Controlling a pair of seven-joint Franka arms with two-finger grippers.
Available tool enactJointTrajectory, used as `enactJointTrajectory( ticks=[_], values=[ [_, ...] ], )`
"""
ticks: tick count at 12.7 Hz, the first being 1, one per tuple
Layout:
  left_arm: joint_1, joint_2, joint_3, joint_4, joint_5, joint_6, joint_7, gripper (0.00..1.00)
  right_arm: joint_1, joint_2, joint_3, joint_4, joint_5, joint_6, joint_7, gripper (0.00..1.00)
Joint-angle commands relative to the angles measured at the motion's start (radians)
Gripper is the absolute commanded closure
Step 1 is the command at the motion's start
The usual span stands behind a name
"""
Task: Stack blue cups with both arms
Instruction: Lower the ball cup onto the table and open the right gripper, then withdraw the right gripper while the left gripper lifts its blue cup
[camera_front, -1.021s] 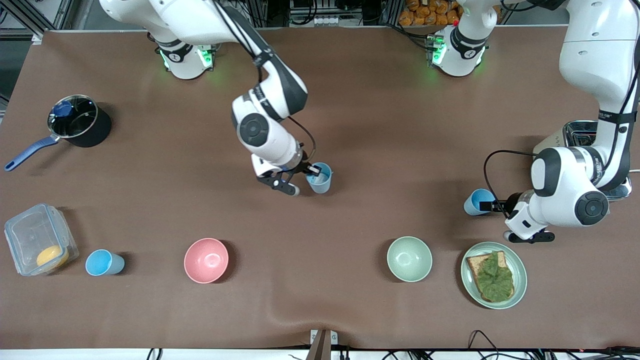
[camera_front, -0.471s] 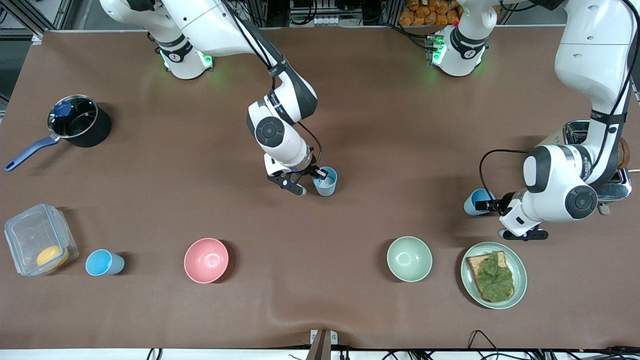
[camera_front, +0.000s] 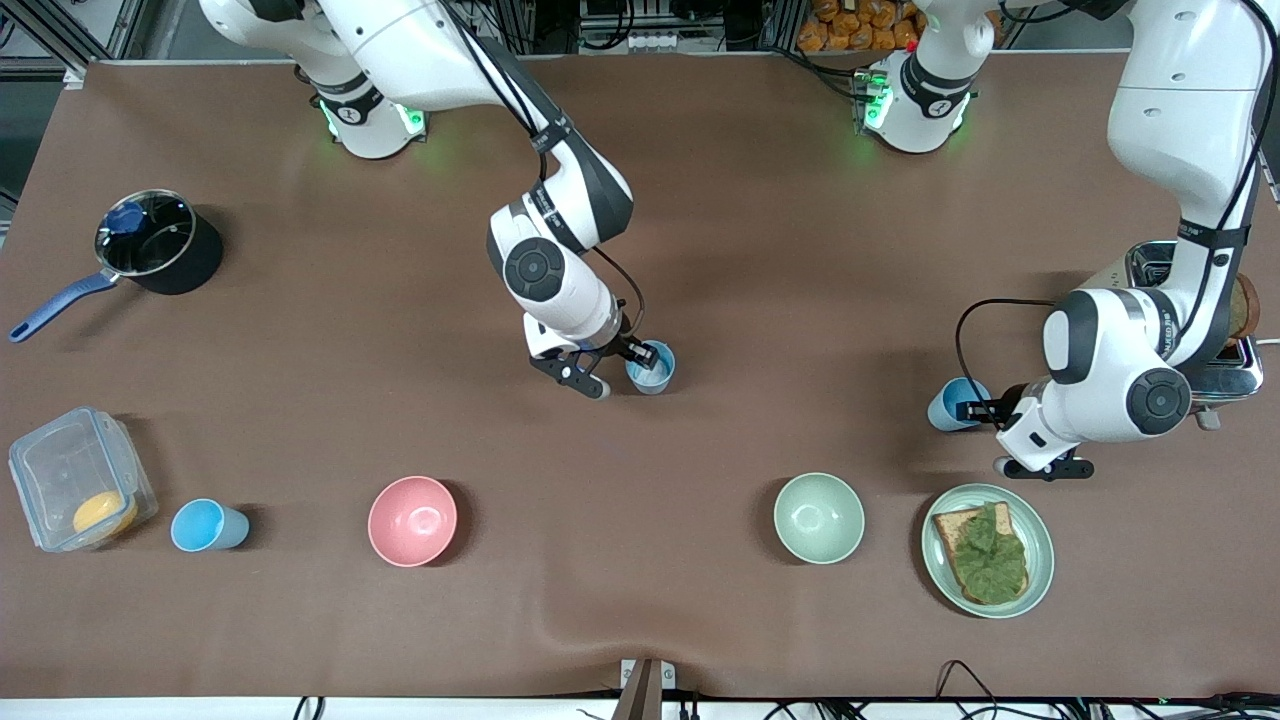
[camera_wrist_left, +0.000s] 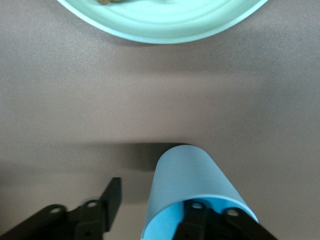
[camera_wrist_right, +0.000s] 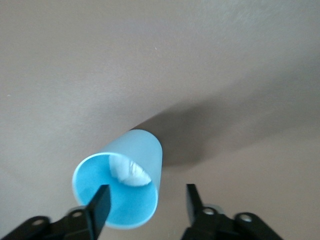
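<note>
- A brown table (camera_front: 760, 260) carries everything; the arm bases stand along its edge farthest from the front camera.
- The right gripper (camera_front: 622, 365) is low at the middle of the table, its jaws spread apart astride the wall of an upright blue cup (camera_front: 651, 367): in the right wrist view one finger (camera_wrist_right: 99, 205) is inside the rim and the other stands clear outside, neither pressing the wall.
- The left gripper (camera_front: 985, 425) is toward the left arm's end of the table, at a second blue cup (camera_front: 952, 403). In the left wrist view one finger (camera_wrist_left: 197, 220) is inside that cup's mouth and the other (camera_wrist_left: 111, 197) stands apart from the wall, so the jaws are spread and nothing is pinched. The cup's lower edge is cut off there.
- A third blue cup (camera_front: 206, 525) stands well apart, near the right arm's end, beside a clear lidded box (camera_front: 75, 480).
- A pink bowl (camera_front: 412, 520) and a pale green bowl (camera_front: 818, 517) lie nearer the front camera than the grippers.
- A plate (camera_front: 1040, 545) of toast lies just beside the left gripper.
- A toaster (camera_front: 1150, 262) is mostly hidden by the left arm.
</note>
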Motion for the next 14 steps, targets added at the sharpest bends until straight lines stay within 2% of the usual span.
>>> enactJointTrajectory(
  ticks=[1,4,6,9,11,14],
  values=[
    [0.009,-0.040,-0.007,-0.042,0.017,0.013,0.012,1.00,-0.075,-0.114,-0.007,0.013,-0.030,-0.134,-0.155,0.00],
    [0.007,-0.055,-0.009,-0.043,0.017,0.012,-0.003,1.00,-0.144,-0.222,-0.051,0.015,-0.107,-0.310,-0.398,0.00],
    [-0.002,-0.086,-0.010,-0.045,0.016,0.004,-0.026,1.00,-0.152,-0.298,-0.090,0.019,-0.211,-0.457,-0.475,0.00],
    [-0.007,-0.133,-0.038,-0.045,0.016,-0.007,-0.068,1.00,-0.162,-0.432,-0.143,0.015,-0.286,-0.666,-0.535,0.00],
    [-0.008,-0.167,-0.059,-0.043,0.016,-0.010,-0.101,1.00,-0.214,-0.480,-0.169,0.012,-0.308,-0.710,-0.724,0.00],
    [-0.010,-0.195,-0.117,-0.033,0.016,-0.040,-0.205,1.00,-0.377,-0.520,-0.153,-0.011,-0.307,-0.716,-0.973,0.00]
  ],
)
